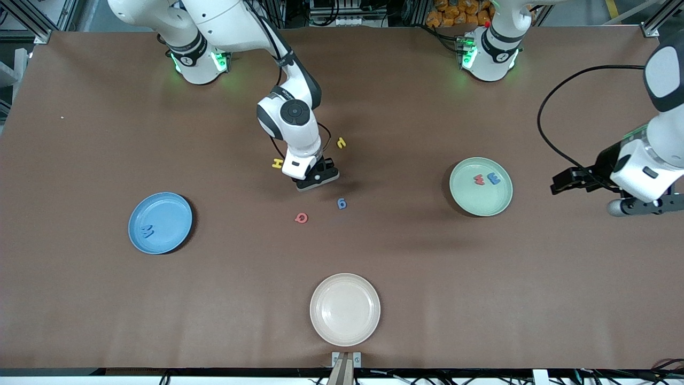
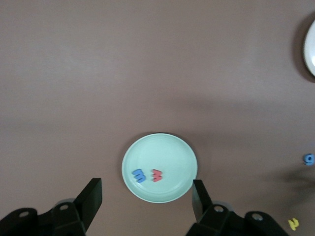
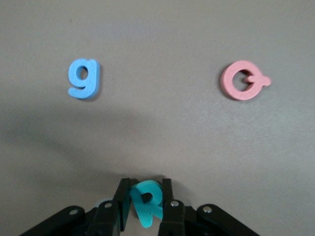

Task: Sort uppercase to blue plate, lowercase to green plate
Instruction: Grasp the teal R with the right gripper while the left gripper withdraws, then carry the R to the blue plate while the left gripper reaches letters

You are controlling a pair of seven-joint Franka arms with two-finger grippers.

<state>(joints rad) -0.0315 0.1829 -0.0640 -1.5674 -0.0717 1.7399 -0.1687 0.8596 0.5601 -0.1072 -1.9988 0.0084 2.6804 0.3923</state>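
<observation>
Right, R gripper (image 3: 145,204) is down at the table mid-way between the plates, both fingers (image 3: 122,201) clamped on the teal R (image 3: 146,200). The R sits upright between the pads, one pad on each flank, its lower part back between the fingers.

Going outward: blue g (image 3: 83,78) and red Q (image 3: 242,80) lie on the table (image 1: 406,267) just nearer the front cam than the gripper, apart from each other, g toward the L arm's end, Q toward the R arm's end. Yellow H (image 1: 277,163) lies beside the gripper on the R arm's end; small yellow r (image 1: 341,143) is a bit farther from the cam, toward the L arm's end.

Count: 8 letters. 4 loose on the table, 1 in the grip, 3 on plates.

Plates: 3. Blue plate (image 1: 171,206) toward the R arm's end holds 1 letter, blue M (image 1: 147,231). Green plate (image 2: 177,152) toward the L arm's end holds 2, red w (image 2: 157,175) and blue m (image 2: 139,175), side by side, just about touching. Cream plate (image 1: 345,309) sits nearest the cam.

L gripper (image 2: 146,196) waits up in the air past the green plate at the L arm's end, fingers (image 2: 91,196) apart, holding nothing.
</observation>
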